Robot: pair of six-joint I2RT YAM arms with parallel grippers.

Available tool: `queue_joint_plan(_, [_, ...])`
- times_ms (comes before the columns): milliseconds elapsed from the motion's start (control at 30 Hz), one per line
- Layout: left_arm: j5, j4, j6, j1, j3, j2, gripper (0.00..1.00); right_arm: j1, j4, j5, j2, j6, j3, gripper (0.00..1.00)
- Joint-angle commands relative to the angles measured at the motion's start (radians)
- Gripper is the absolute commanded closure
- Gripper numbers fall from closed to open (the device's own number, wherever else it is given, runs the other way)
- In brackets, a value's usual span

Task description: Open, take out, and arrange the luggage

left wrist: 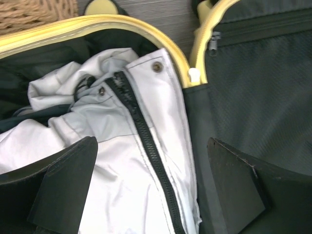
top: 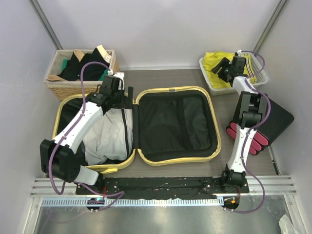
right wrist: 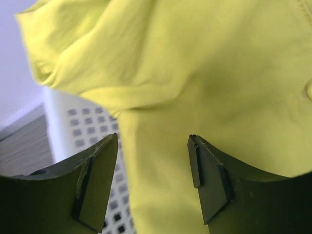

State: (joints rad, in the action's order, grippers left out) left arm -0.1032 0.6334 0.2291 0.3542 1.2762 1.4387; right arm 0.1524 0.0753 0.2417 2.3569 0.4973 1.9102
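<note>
Where the luggage lies: in the middle of the counter, opened flat like a book, yellow rims up and black lining showing in both halves.
Left half: I see a pale grey jacket with a black zip heaped in it, filling most of the shell.
Right half: zipped black mesh lining, flat.
Left pincer: jaws spread wide, gripping nothing, hovering over the jacket just beside the hinge; my left arm crosses above that half.
Right pincer: out at the far right corner over a white perforated crate, jaws apart; a yellow garment fills my wrist view beyond the fingers and is not pinched.
Wicker basket: far left corner, touching the luggage's rim, with dark clothes in it.
Black box: right of the luggage, red cylinders on its near side, partly behind my right arm.
Surface: grey wood-grain counter, a metal rail along the near edge.
Room: plain pale walls close on three sides.
</note>
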Motion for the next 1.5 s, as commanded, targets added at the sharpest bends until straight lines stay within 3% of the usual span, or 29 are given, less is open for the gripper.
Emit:
queue_joint_plan(0, [-0.049, -0.009, 0.021, -0.024, -0.027, -0.02, 0.0, -0.002, -0.107, 0.024, -0.313, -0.022, -0.184, 0.32])
queue_joint_plan(167, [-0.084, 0.011, 0.065, -0.044, -0.101, -0.049, 0.0, -0.043, -0.288, 0.048, -0.627, 0.015, -0.532, 0.32])
queue_joint_plan(433, [0.006, -0.023, 0.18, -0.037, -0.265, -0.092, 0.05, -0.146, -0.393, 0.024, -0.847, 0.046, -0.865, 0.31])
queue_joint_plan(667, [-0.001, -0.061, 0.225, 0.02, -0.339, -0.072, 0.07, -0.221, -0.463, 0.03, -0.924, 0.087, -1.013, 0.31])
queue_joint_plan(867, [-0.093, -0.029, 0.23, 0.086, -0.339, 0.017, 0.07, -0.249, -0.42, 0.002, -0.935, 0.086, -0.996, 0.31])
queue_joint_plan(967, [-0.134, -0.001, 0.234, 0.091, -0.344, 0.057, 0.12, -0.248, -0.433, 0.004, -0.947, 0.086, -1.005, 0.31])
queue_joint_plan(1067, [-0.127, -0.001, 0.248, 0.091, -0.363, 0.084, 0.23, -0.248, -0.445, 0.005, -0.961, 0.09, -1.017, 0.31])
queue_joint_plan(1367, [-0.078, -0.058, 0.268, 0.091, -0.4, 0.028, 0.85, -0.248, -0.47, 0.008, -0.967, 0.089, -1.034, 0.31])
queue_joint_plan(1467, [-0.052, -0.089, 0.279, 0.089, -0.393, -0.038, 1.0, -0.248, -0.477, 0.016, -0.969, 0.09, -1.036, 0.31])
